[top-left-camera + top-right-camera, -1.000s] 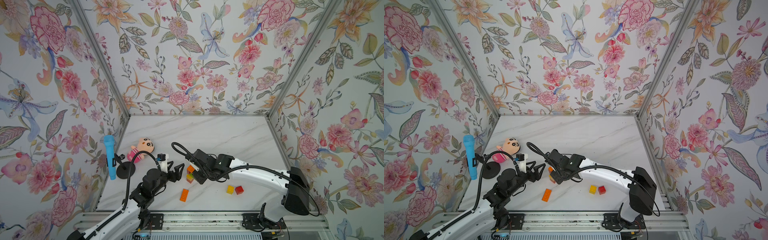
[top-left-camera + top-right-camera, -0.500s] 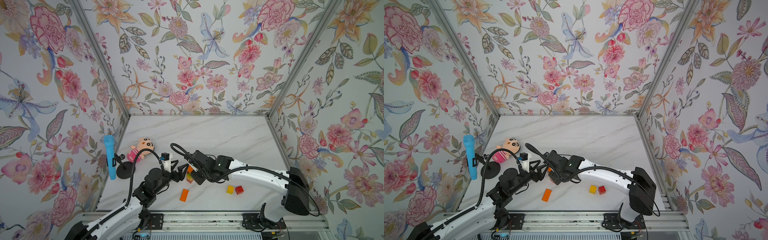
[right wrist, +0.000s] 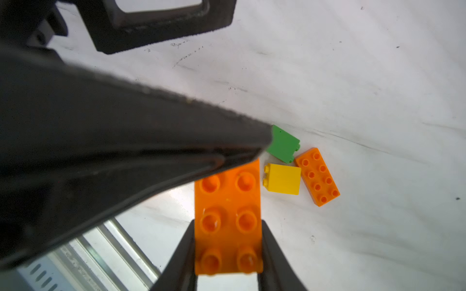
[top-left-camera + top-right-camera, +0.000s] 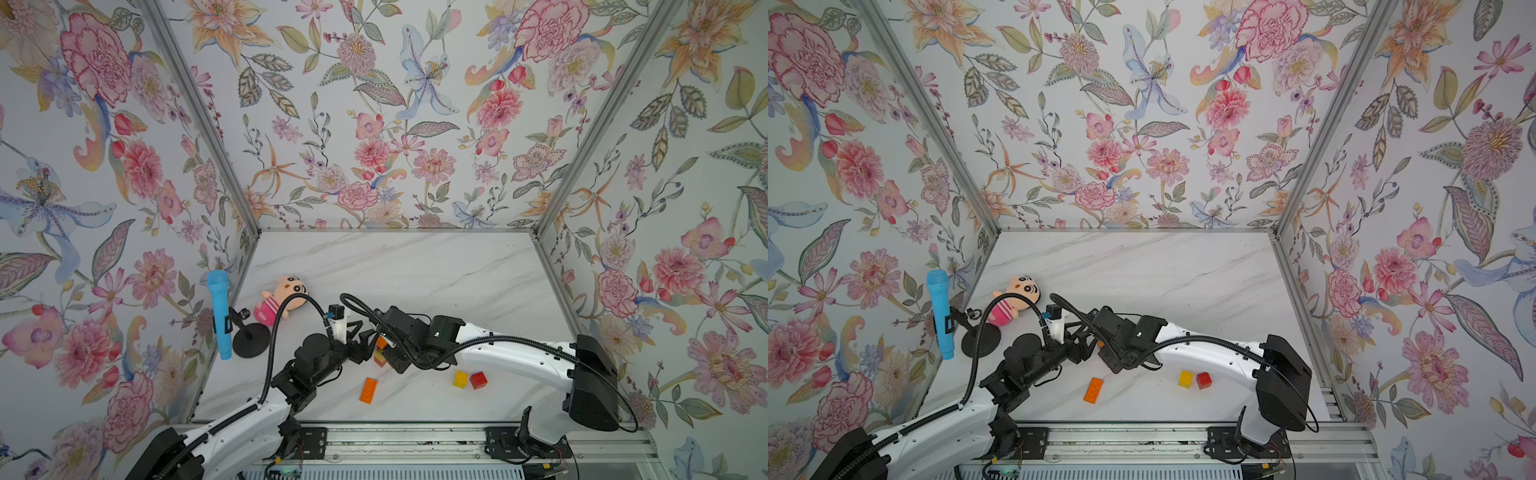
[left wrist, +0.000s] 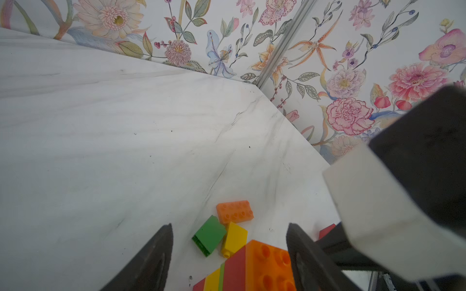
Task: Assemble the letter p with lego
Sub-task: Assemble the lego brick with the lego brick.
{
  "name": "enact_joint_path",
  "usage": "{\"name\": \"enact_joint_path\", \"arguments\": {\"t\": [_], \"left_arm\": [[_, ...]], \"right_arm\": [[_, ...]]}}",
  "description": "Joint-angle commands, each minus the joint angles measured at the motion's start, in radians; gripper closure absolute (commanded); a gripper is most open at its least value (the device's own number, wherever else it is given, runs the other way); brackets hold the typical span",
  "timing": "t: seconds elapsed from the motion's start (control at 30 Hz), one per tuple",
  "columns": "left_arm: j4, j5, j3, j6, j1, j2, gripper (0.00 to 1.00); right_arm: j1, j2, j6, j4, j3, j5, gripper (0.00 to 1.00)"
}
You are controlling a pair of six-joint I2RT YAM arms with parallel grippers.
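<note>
My right gripper is shut on the long orange brick that tops a lego stack of red, yellow and green layers. The stack is held well above the table near its front middle. My left gripper is open, with its jaws standing on either side of that stack. One finger is close beside the orange top, the other finger is well clear. Beyond the stack lie a green brick, a yellow brick and an orange brick.
In both top views an orange brick, a yellow brick and a red brick lie near the front edge. A pink plush doll and a blue microphone on a black stand are at the left wall.
My left gripper has moved right to the stack held by the right gripper, and its jaws have narrowed a little. The right gripper has kept its grip and barely shifted.
</note>
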State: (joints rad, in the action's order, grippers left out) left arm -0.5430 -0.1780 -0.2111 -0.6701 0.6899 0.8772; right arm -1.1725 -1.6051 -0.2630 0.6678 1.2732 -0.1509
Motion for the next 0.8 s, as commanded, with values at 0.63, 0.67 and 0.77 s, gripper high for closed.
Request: {"name": "enact_joint_path", "arguments": {"t": [0.63,0.67,0.77], "left_arm": [[-0.08,0.012,0.003,-0.007,0.022,0.062,0.38],[-0.08,0.014,0.004,-0.009,0.024,0.062,0.38],[-0.076,0.018,0.004,-0.01,0.024,0.055,0.35]], "right_arm": [[-0.014,0.013,0.008,0.004,-0.042,-0.02,0.89],[-0.013,0.017,0.013,0.003,-0.042,-0.016,0.89],[-0.01,0.033,0.026,0.002,-0.037,-0.015,0.9]]}}
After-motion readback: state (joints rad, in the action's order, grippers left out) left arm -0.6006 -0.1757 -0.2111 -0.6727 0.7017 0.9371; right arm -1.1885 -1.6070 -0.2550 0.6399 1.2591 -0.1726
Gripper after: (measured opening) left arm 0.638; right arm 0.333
